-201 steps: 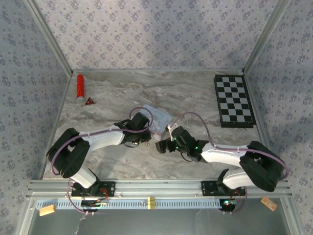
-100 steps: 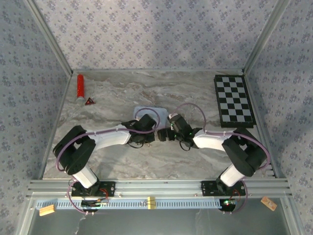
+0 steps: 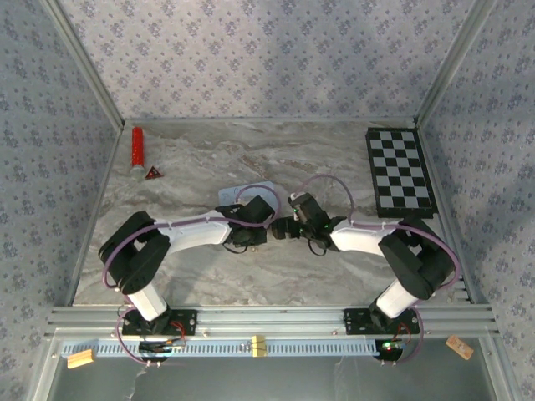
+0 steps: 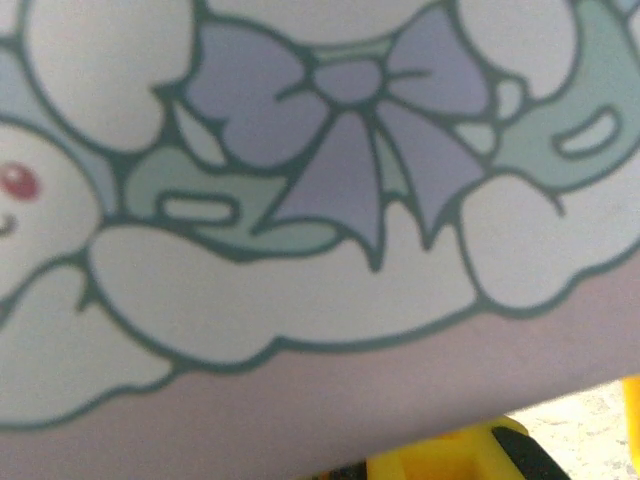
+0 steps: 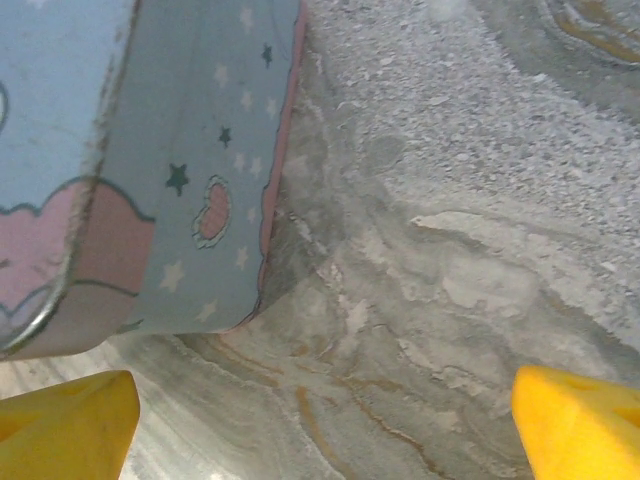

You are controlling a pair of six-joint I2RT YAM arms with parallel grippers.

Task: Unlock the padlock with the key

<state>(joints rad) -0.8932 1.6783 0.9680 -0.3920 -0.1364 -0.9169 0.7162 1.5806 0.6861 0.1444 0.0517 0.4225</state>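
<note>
No padlock or key can be made out in these views. In the top view my left gripper [image 3: 264, 219] and my right gripper [image 3: 282, 227] meet tip to tip at the table's middle. The pastel cartoon tin [image 3: 236, 194] lies just behind the left wrist, partly covered by it. The left wrist view is pressed against the tin's lid [image 4: 330, 200], with a yellow fingertip [image 4: 450, 462] under its edge; the jaws' state is hidden. My right gripper [image 5: 320, 430] is open above bare marble, and the tin's starred side [image 5: 190, 170] stands at its upper left.
A red tube [image 3: 137, 148] and a small red triangle [image 3: 153, 173] lie at the far left. A checkerboard [image 3: 399, 171] sits at the far right. Metal rails and patterned walls bound the marble table [image 3: 251, 267].
The right arm swung from the near centre up against the left gripper, then held. The left gripper turned with its fingertips nearly in place, and the tin shifted left behind it.
</note>
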